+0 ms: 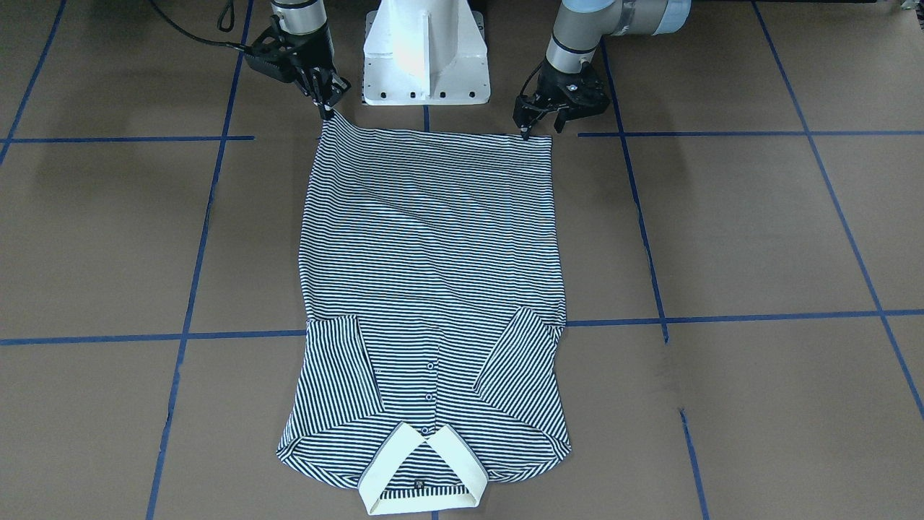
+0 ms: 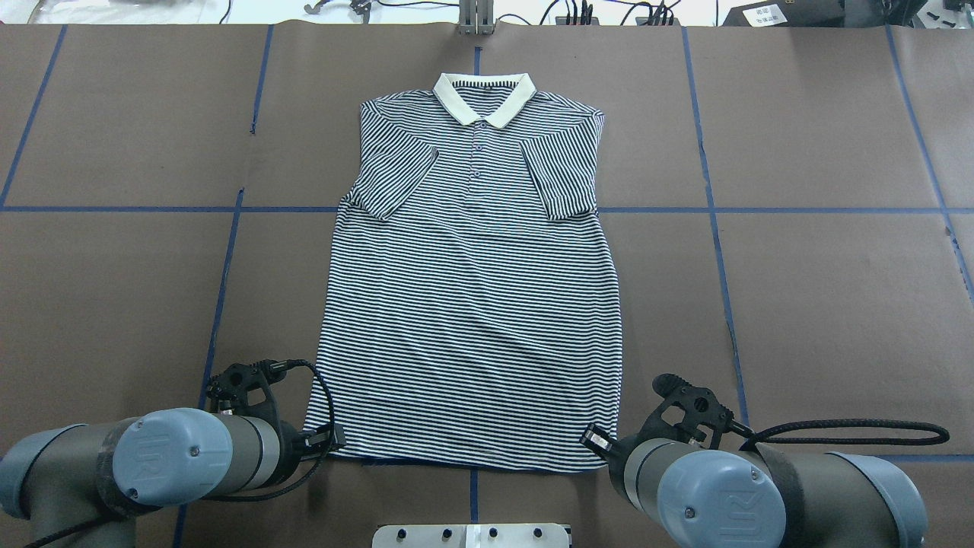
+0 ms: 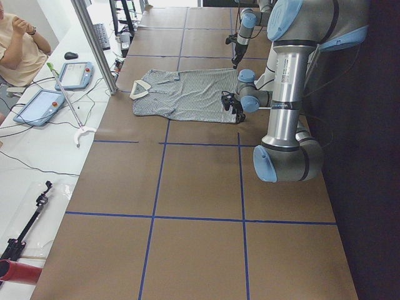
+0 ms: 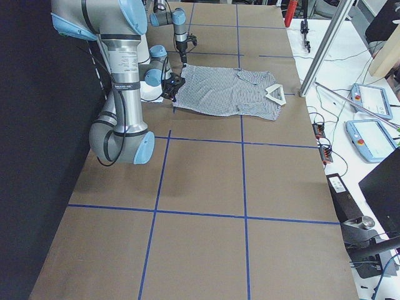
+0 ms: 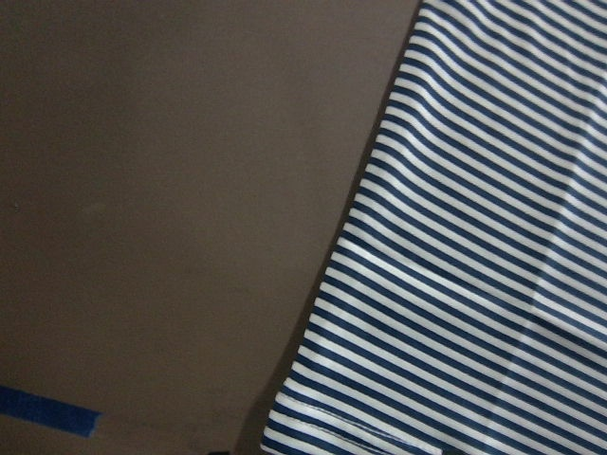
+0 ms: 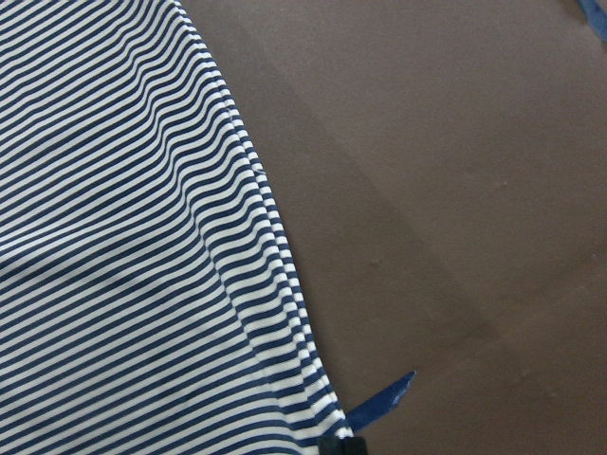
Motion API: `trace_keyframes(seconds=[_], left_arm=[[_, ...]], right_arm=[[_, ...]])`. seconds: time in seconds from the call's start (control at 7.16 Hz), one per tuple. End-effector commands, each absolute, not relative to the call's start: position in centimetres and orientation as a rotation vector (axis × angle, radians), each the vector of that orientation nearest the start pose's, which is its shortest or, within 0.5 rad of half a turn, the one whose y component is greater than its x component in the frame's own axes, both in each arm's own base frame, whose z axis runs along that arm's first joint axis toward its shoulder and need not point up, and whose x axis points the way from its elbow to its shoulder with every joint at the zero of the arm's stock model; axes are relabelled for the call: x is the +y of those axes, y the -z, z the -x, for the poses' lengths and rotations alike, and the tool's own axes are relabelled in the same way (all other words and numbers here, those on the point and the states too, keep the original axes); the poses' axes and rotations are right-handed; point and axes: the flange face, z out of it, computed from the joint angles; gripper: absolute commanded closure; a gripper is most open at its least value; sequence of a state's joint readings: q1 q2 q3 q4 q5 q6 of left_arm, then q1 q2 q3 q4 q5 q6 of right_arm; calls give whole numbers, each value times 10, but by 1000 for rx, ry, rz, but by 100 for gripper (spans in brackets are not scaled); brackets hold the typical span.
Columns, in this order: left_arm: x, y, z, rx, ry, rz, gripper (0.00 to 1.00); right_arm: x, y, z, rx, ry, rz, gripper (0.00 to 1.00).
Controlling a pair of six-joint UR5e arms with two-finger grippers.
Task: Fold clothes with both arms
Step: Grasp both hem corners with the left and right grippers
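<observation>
**A:** Where do we find the polo shirt (image 2: 472, 304)?

**B:** We see it lying face up and flat on the table (image 1: 758, 231), between the two arms. Its collar (image 2: 481, 95) is at the far side from the robot and its hem is close to the robot's base. Both sleeves (image 2: 396, 179) are turned in over the chest, so the body is a narrow rectangle.

**A:** And why do the grippers sit where they do?

**B:** We judge that each one takes a hem corner, so that the hem can be carried evenly toward the collar for a fold in half. The right gripper (image 1: 326, 112) has its fingers pressed together on its corner. The cloth rises to a small peak there, so we read it as pinching the shirt. The left gripper (image 1: 541, 131) is down at the other corner. Its fingers look spread, with one tip touching the hem just inside the corner, and the cloth under it lies flat. We take it as not yet closed on anything.

**A:** So what does that leave us?

**B:** In our judgement the left side needs its grasp before any lift, or the hem would skew.

**A:** Any containers?

**B:** We make out no box, bin or basket in these views. The shirt rests directly on the brown table surface, and nothing holds it but that one pinch.
</observation>
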State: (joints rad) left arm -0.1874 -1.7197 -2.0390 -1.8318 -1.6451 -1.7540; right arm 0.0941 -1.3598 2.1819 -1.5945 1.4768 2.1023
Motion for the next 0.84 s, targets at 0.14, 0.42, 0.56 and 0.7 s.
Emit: trace_keyframes(seconds=[0.14,0.42,0.56,0.7], left_arm=[[-221,-344,-488,878,314,69,56],[-220,-351,-487,864,315,69,54],[-220,-352,-486,863,316,69,51],[-220,-353,-486,860,314,69,52]], right_arm=[[-190,-287,481,-816,-631,88,100],[-189,-288,481,-815,-630,89,100],[-188,-287,482,-814,-629,89,100],[-188,-289,482,-811,-629,89,100]])
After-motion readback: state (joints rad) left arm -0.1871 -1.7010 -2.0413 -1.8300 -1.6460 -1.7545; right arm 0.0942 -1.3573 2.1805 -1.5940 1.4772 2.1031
